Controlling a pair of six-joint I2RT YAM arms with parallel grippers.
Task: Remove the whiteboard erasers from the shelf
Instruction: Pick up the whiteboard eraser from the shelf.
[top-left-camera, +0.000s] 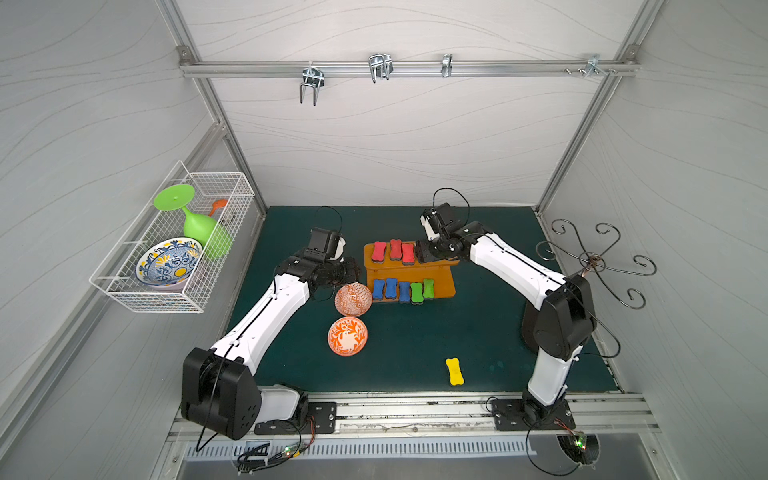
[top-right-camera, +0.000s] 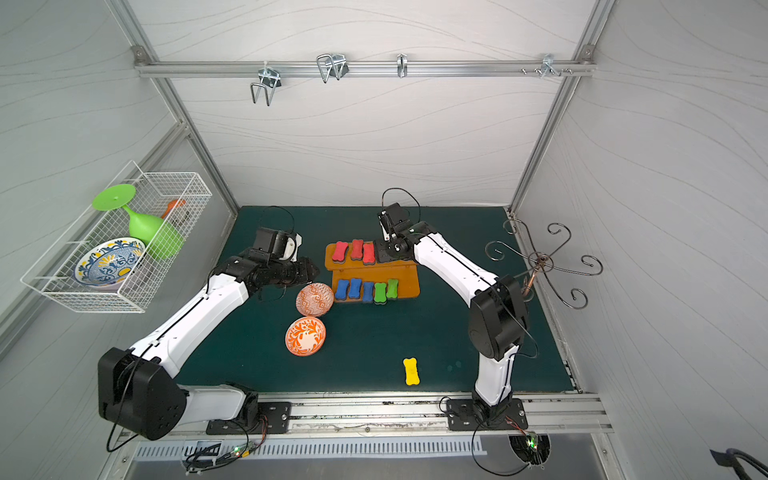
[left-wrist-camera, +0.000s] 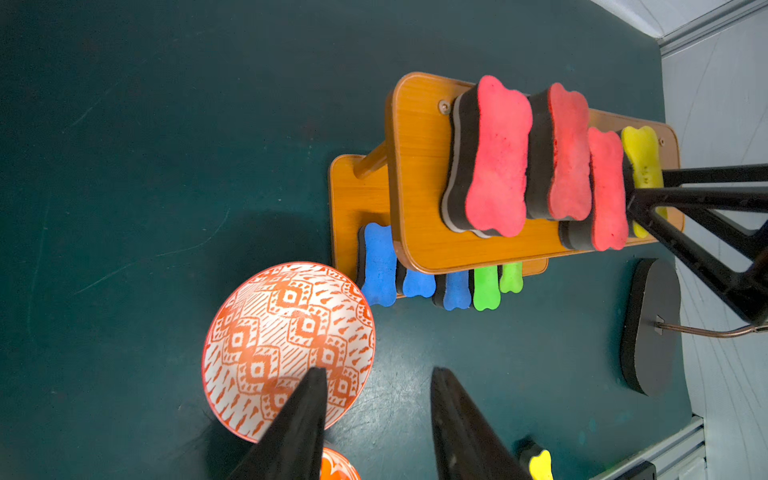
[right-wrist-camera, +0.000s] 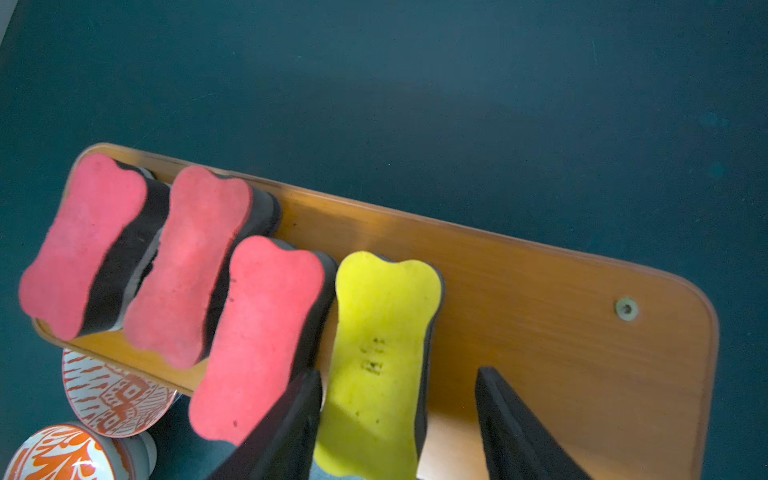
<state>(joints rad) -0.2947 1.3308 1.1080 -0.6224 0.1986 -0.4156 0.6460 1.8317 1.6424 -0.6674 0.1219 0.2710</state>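
Far left of the shelf (top-left-camera: 441, 285), a white wire basket (top-left-camera: 124, 293) on the wall holds a green plastic goblet (top-left-camera: 195, 224) lying on its side, a blue-and-yellow patterned bowl (top-left-camera: 170, 262) and a small orange utensil (top-left-camera: 218, 204) too hidden to identify. Just left of the shelf, the left gripper (left-wrist-camera: 379, 372) hovers with fingers apart, holding nothing, near a diamond-patterned orange bowl (top-left-camera: 353, 299); a leaf-patterned orange bowl (top-left-camera: 347, 336) sits beside that one. The shelf's upper board carries three red erasers (top-left-camera: 395, 249) and a yellow eraser (right-wrist-camera: 382, 332); its lower board carries three blue erasers (top-left-camera: 390, 288) and two green erasers (top-left-camera: 417, 291). The right gripper (right-wrist-camera: 397, 372) straddles the yellow eraser, fingers apart, not clamped. A second yellow eraser (top-left-camera: 454, 371) lies on the green mat (top-left-camera: 415, 345), well in front of the shelf.
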